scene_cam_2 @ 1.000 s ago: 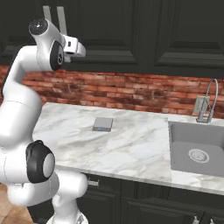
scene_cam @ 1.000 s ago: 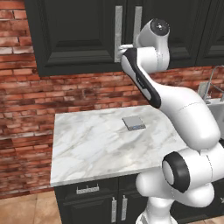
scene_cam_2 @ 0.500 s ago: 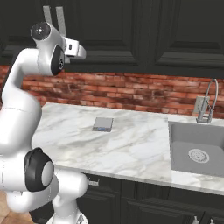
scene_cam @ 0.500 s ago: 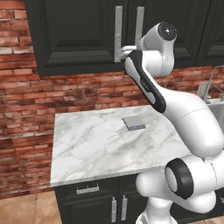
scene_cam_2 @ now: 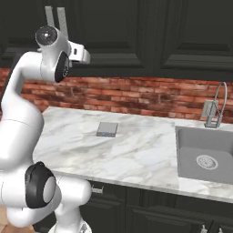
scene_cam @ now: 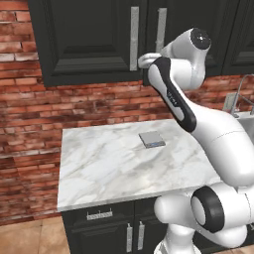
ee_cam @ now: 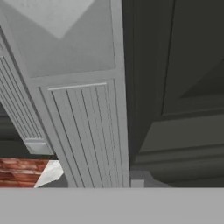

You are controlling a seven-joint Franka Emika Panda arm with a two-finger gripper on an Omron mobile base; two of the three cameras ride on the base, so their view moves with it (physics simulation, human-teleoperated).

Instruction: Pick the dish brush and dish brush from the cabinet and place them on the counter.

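Observation:
The black cabinet (scene_cam: 89, 44) hangs above the counter (scene_cam: 109, 168) with the left panelled door closed and the right one slightly open, so the dish brushes are hidden behind them. My gripper (scene_cam: 140, 60) is raised to the bottom end of the right door's silver bar handle (scene_cam: 134, 34). In the hand view that handle (ee_cam: 87, 131) runs very close down the middle, and the jaws look shut on it. From the right base view the hand (scene_cam_2: 82, 53) sits just below the two handles (scene_cam_2: 55, 19).
A flat grey square pad (scene_cam: 152, 139) (scene_cam_2: 107, 129) lies mid-counter. The grey sink basin (scene_cam_2: 205, 157) and its faucet (scene_cam_2: 214, 109) are at the right. A red brick wall (scene_cam: 74, 109) runs behind the counter, with low black cupboards (scene_cam: 104, 228) below it.
The arm's upper joint has swung to the right and the elbow has shifted. The hand stays at the handle and the right door has begun to open.

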